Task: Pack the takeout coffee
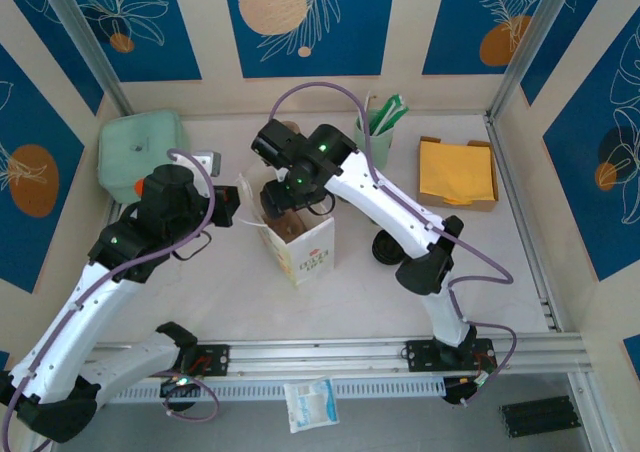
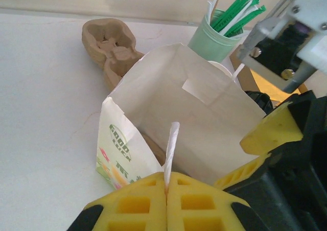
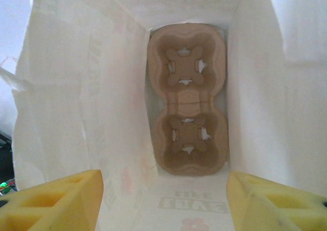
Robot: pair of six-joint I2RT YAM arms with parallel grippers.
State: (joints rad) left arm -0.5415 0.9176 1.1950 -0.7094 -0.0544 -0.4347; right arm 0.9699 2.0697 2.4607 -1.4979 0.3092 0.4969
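Takeout coffee [image 1: 384, 248] aside; left claw [image 2: 166, 188] clamps bag handle [image 2: 171, 146].

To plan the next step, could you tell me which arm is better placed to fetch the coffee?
Right, probably. The right gripper is open and empty above the paper bag, whereas the left gripper is shut on the bag's handle, steadying it.

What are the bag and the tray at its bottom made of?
The bag: thin white paper, matte; sharp creases, light showing through the walls. The tray: probably moulded pulp, dull brown, slightly rough; soft rounded pressed cup wells.
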